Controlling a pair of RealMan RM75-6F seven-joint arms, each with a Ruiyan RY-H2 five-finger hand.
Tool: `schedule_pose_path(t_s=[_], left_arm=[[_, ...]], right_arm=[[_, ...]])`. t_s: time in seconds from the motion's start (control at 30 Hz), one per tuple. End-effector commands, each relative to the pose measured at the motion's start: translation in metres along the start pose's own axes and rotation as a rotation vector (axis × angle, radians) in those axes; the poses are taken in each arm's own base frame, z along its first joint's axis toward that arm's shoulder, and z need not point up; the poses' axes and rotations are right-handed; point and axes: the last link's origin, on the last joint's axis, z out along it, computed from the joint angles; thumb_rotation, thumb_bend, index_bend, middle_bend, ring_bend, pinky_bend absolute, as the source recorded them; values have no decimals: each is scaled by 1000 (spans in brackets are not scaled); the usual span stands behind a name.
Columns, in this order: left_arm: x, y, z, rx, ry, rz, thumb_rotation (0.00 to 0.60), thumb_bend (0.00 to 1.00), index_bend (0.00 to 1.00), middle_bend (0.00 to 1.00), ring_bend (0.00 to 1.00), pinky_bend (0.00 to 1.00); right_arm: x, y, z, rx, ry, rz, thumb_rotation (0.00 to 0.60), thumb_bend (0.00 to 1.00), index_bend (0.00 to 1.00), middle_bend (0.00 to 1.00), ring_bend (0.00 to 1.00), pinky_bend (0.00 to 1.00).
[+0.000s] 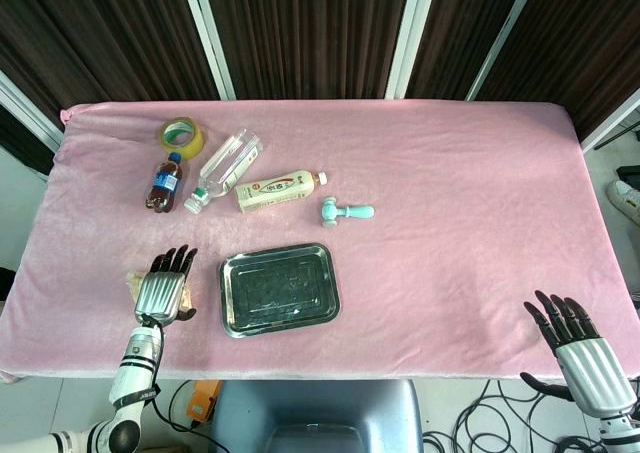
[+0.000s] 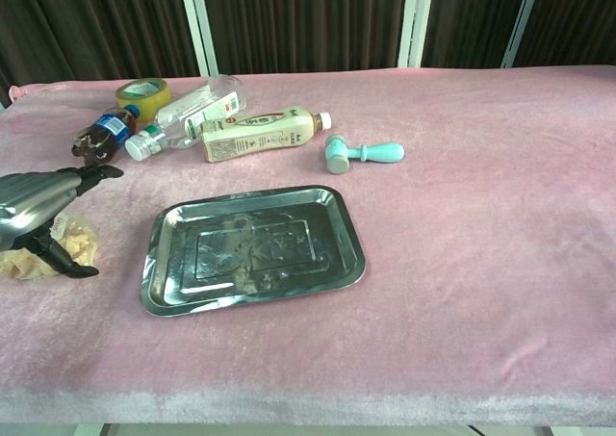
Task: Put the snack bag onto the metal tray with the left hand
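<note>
The snack bag [image 2: 79, 236], clear with pale snacks inside, lies on the pink cloth left of the metal tray [image 2: 252, 246]. My left hand [image 2: 37, 201] lies palm-down over it with the fingers stretched out, the thumb along the bag's near edge. In the head view the left hand [image 1: 165, 285] covers most of the bag [image 1: 131, 281], just left of the tray [image 1: 279, 288], which holds nothing. My right hand [image 1: 580, 348] hangs open off the table's near right corner, holding nothing.
Behind the tray lie a yellow tape roll [image 1: 182, 133], a small cola bottle [image 1: 164, 183], a clear bottle [image 1: 225, 168], a beige drink bottle [image 1: 280, 189] and a teal hammer-shaped tool [image 1: 345, 211]. The table's near edge runs close to the left hand.
</note>
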Motion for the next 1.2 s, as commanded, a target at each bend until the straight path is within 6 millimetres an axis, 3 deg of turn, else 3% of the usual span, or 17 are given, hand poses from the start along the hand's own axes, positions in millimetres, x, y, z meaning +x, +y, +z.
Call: schedule_pose_path(t_s=[0.03, 0.13, 0.23, 0.37, 0.73, 0.83, 1.0, 1.2], left_arm=[[-1, -2, 2, 11, 6, 21, 600, 288, 291, 337, 378, 419], [-8, -8, 4, 35, -19, 49, 600, 459, 428, 492, 542, 609], [-10, -9, 6, 47, -20, 51, 600, 580, 497, 566, 621, 670], [-9, -10, 7, 50, -2, 47, 600, 670, 561, 630, 698, 724], [11, -4, -2, 5, 127, -2, 600, 710, 591, 664, 735, 746], [29, 11, -11, -53, 206, -45, 600, 711, 592, 665, 738, 749], [58, 53, -26, -158, 341, -168, 600, 709, 591, 664, 737, 750], [70, 111, -12, -183, 387, -242, 600, 707, 585, 660, 734, 749]], right_arm=[[0, 0, 0, 1, -1, 0, 600, 26, 0, 0, 0, 205], [0, 0, 0, 4, -3, 0, 600, 26, 0, 0, 0, 205], [0, 0, 0, 5, -5, 0, 600, 26, 0, 0, 0, 205], [0, -1, 0, 5, -7, 0, 600, 26, 0, 0, 0, 205], [0, -1, 0, 5, -8, 0, 600, 26, 0, 0, 0, 205], [0, -1, 1, 4, -8, 0, 600, 26, 0, 0, 0, 205], [-1, -2, -1, 12, -5, -3, 600, 26, 0, 0, 0, 205], [0, -2, -4, 24, 3, -3, 600, 26, 0, 0, 0, 205]])
